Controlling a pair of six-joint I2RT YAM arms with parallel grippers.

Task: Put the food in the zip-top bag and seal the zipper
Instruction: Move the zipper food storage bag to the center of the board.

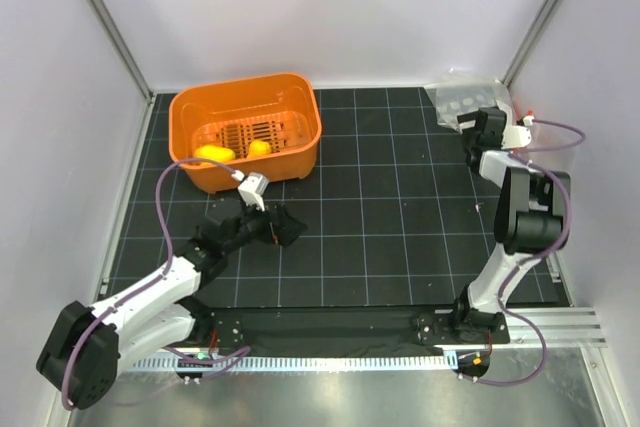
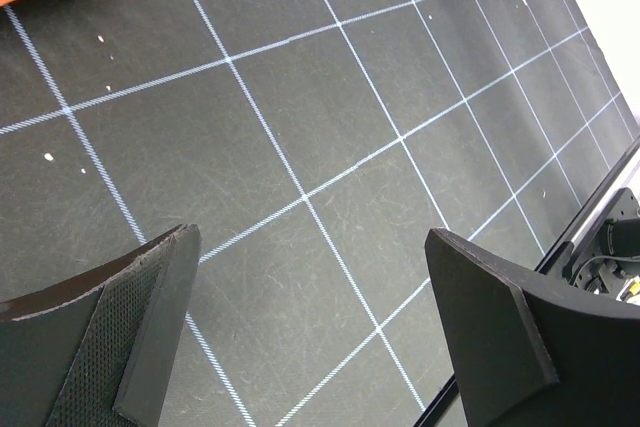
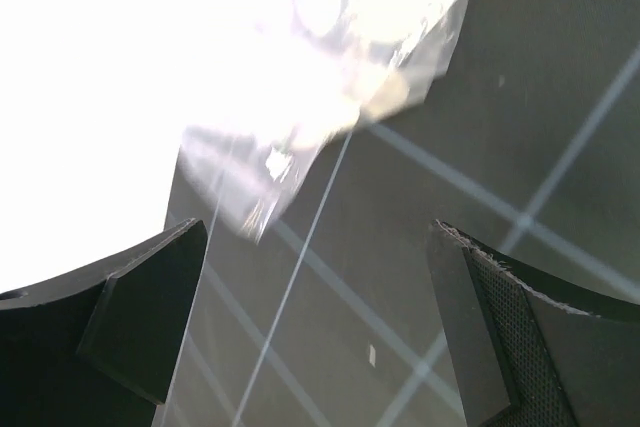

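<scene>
The left end effector (image 2: 310,242), wide open and empty, hangs above the black gridded worktop (image 1: 380,217). The yellow toy food (image 1: 213,154) sits just beyond it, slightly left, in the orange plastic basket (image 1: 243,86), so this arm is nearer. The right end effector (image 3: 318,232), also agape and empty, hovers by a clear dotted bag (image 1: 458,99). The plain zip-top bag I can't spot.

Centre and near half of the tabletop (image 1: 380,227) are bare grid mat, a wide lane between the two arms. The far left is blocked by the tall-walled orange basket (image 1: 295,152), just beyond the left pincer (image 2: 312,239), whose spread jaws have only mat between them. The far right corner is tight: the right pincer (image 3: 318,232), jaws wide, sits close to a crumpled dotted bag (image 1: 455,102) and the right wall (image 1: 600,67).
</scene>
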